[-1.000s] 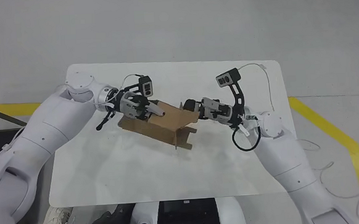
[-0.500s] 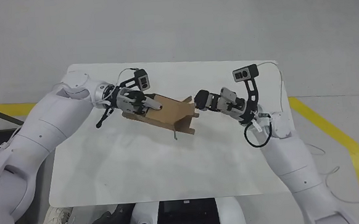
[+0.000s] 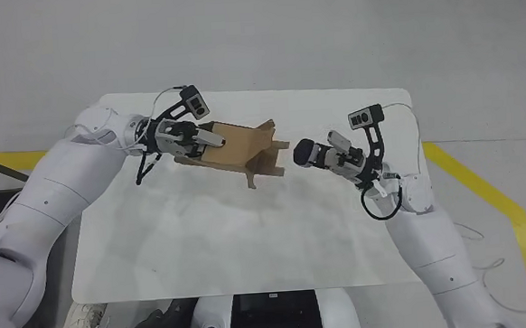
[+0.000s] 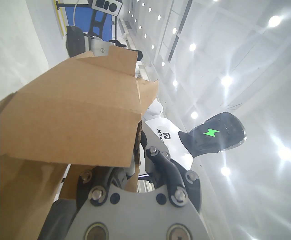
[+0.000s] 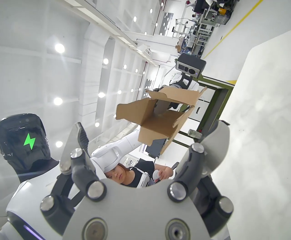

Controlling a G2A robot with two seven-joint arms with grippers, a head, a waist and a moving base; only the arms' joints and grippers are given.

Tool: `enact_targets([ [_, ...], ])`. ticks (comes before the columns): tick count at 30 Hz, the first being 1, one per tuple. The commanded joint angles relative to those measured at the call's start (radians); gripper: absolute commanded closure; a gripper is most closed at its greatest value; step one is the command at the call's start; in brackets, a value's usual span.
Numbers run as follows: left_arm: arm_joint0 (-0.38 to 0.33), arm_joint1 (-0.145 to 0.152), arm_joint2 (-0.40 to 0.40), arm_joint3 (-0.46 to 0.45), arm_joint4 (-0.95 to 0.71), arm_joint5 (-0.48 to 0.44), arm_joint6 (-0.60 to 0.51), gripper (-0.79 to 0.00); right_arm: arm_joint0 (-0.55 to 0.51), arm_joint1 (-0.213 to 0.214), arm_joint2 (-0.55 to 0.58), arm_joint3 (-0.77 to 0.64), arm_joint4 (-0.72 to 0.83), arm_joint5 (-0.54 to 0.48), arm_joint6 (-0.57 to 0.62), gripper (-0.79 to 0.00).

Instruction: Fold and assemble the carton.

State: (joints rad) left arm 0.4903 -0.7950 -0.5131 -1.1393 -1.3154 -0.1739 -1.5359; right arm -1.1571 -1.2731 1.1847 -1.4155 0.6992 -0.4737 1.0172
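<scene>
Carton (image 3: 240, 152), partly opened, is held above the table (image 3: 205, 249) at its far middle, one end pinched between the jaws of the left gripper (image 3: 209, 142). Right gripper (image 3: 304, 152) is positioned just beside the flapped end, not touching, jaws spread and empty

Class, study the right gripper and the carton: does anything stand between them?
Nothing visible does. The open right gripper faces the flapped end of the carton across a gap above the table, not touching it. The left gripper holds the carton's other end.
</scene>
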Motion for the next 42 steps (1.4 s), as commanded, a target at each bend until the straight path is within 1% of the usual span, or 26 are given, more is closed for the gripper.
enact_targets([
  [1, 0.006, 0.002, -0.004, -0.003, 0.002, 0.010, 0.000, 0.000, 0.004, -0.003, -0.016, 0.002, 0.021, -0.005, 0.021, -0.785],
  [4, 0.010, 0.001, -0.003, -0.004, 0.011, 0.024, 0.000, 0.000, 0.012, -0.008, -0.034, -0.001, 0.046, -0.020, 0.054, -0.785],
  [9, 0.011, -0.008, 0.001, 0.002, 0.024, 0.034, 0.000, 0.000, 0.033, -0.014, -0.056, 0.002, 0.092, -0.016, 0.098, -0.785],
  [16, 0.008, -0.021, 0.003, 0.009, 0.031, 0.041, 0.000, 0.000, 0.071, -0.030, -0.117, 0.015, 0.113, -0.001, 0.119, -0.785],
  [25, 0.005, -0.032, -0.003, 0.016, 0.035, 0.040, 0.000, 0.000, 0.116, -0.052, -0.190, 0.041, 0.092, 0.000, 0.099, -0.785],
  [32, 0.008, -0.035, -0.005, 0.015, 0.039, 0.047, 0.000, 0.000, 0.128, -0.064, -0.219, 0.042, 0.074, -0.015, 0.090, -0.785],
  [42, 0.011, -0.036, -0.010, 0.005, 0.045, 0.048, 0.000, 0.000, 0.155, -0.078, -0.266, 0.039, -0.024, 0.024, 0.023, -0.785],
])
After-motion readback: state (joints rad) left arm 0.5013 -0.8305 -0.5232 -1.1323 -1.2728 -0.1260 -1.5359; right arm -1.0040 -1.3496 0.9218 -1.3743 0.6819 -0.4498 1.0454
